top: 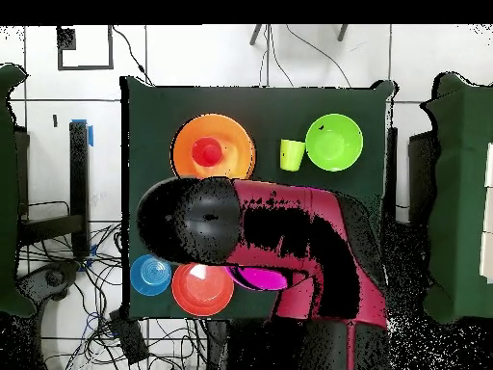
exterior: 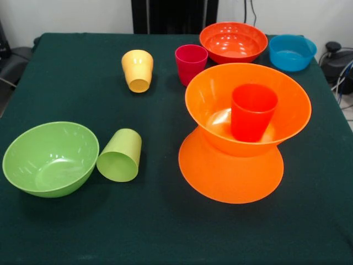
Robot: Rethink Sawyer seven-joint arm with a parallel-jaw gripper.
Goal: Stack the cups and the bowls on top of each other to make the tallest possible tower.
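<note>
While the arm hangs over the robot's side of the table in the overhead view, the front view shows no arm at all. The gripper is hidden beneath the arm's black end, so I cannot tell whether it is apart or together.

The tower stands right of centre in the front view. It is one orange bowl mouth down, a second orange bowl mouth up on its base, and the red-orange cup upright inside that.
- Axis: vertical, cup mouth up.
- Bearing, from overhead: the tower lies just beyond the arm's black end, on the side away from the base.

Judgement: any next piece has to come down from straight above onto the cup's rim, a narrow seat.

Loose pieces, front view:
- The lime green cup lies on its side, near left, long axis roughly far to near, mouth toward the camera, right beside the green bowl.
- The magenta-red cup stands upright, far of the tower.
- A magenta patch shows under the arm overhead; what it is, I cannot tell.
</note>
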